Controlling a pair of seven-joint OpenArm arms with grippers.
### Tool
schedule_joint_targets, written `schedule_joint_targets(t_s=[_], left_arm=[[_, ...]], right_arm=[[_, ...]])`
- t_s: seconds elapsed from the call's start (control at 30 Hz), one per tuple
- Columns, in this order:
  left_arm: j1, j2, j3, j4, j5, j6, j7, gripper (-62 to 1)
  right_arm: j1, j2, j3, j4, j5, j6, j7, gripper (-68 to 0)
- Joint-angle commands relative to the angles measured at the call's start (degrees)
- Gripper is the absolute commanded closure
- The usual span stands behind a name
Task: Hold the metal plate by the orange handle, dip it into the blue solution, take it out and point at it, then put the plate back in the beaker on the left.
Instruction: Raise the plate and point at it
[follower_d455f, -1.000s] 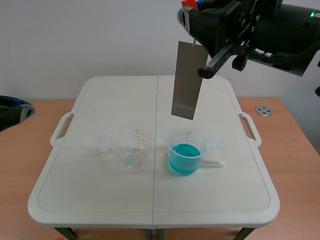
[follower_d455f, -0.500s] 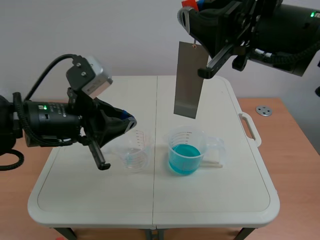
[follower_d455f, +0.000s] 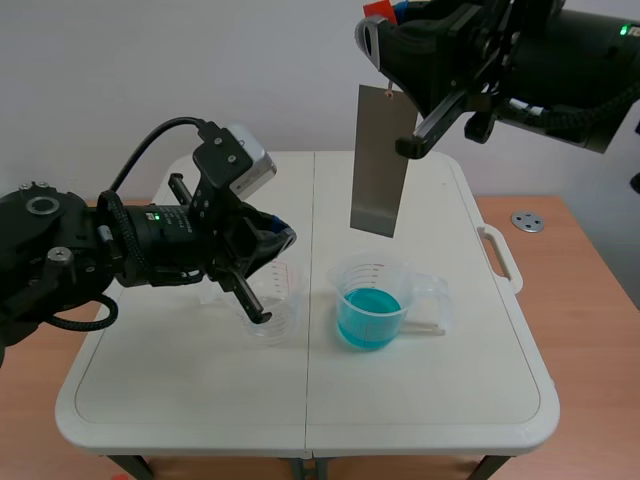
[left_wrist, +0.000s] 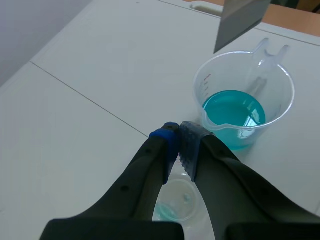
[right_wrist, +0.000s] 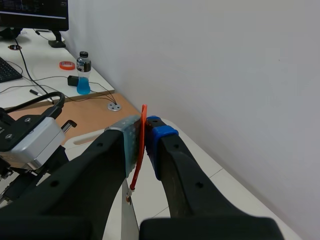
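Observation:
A grey metal plate (follower_d455f: 378, 160) hangs upright, high above the table and over the beaker of blue solution (follower_d455f: 372, 300). My right gripper (follower_d455f: 385, 12) is shut on the plate's orange handle (right_wrist: 143, 135), which is pinched between the pads in the right wrist view. My left gripper (follower_d455f: 285, 238) is shut on nothing, its fingertips (left_wrist: 172, 135) together. It hovers over the clear left beaker (follower_d455f: 272, 310), partly hiding it. From the left wrist, the blue beaker (left_wrist: 242, 100) lies just ahead of the fingers, the plate's lower end (left_wrist: 240, 20) above it, and the clear beaker (left_wrist: 175, 205) under the fingers.
Both beakers stand mid-table on the white folding table (follower_d455f: 200, 400). A small metal disc (follower_d455f: 527, 221) lies on the wooden desk at the right. In the right wrist view the left arm's camera housing (right_wrist: 30, 142) sits left of the gripper.
My left arm has come in from the left and moved right and down, its shut gripper now over the clear beaker. The right arm and the plate have barely moved.

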Motion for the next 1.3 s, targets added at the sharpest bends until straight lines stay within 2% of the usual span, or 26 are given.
schedule_joint_targets(t_s=[0.0, 0.1, 0.2, 0.37, 0.5, 1.03, 1.17, 1.27], left_arm=[[-0.35, -0.07, -0.39, 0.76, 0.2, 1.38, -0.9, -3.0], [-0.35, -0.09, -0.39, 0.66, 1.68, 2.8, -0.85, -3.0], [-0.35, -0.11, -0.42, 0.66, 2.56, 2.8, -0.81, -3.0], [-0.35, -0.09, -0.42, 0.66, 2.73, 2.8, -1.03, -3.0], [-0.35, -0.09, -0.42, 0.66, 2.73, 2.8, -3.98, -3.0], [-1.01, 1.46, -0.37, 0.66, 2.73, 1.07, -4.81, -3.0], [-0.96, 0.28, -0.37, 0.68, 2.64, 1.14, -4.92, -3.0], [-0.42, -2.56, -0.76, 0.92, 0.66, 2.71, -5.11, -3.0]], right_arm=[[0.68, 0.31, 0.5, 1.18, 1.05, 0.04, 0.68, -1.3], [0.68, 0.31, 0.5, 1.18, 1.05, 0.04, 0.68, -1.3], [0.68, 0.31, 0.5, 1.18, 1.05, 0.04, 0.68, -1.3], [0.68, 0.31, 0.5, 1.18, 1.05, 0.04, 0.66, -1.3], [0.68, 0.31, 0.5, 1.18, 1.05, 0.04, 0.66, -1.3], [0.68, 0.31, 0.5, 1.18, 1.05, 0.04, 0.66, -1.3], [0.68, 0.31, 0.5, 1.18, 1.05, 0.04, 0.68, -1.3], [0.68, 0.31, 0.5, 1.18, 1.07, 0.04, 0.68, -1.3]])
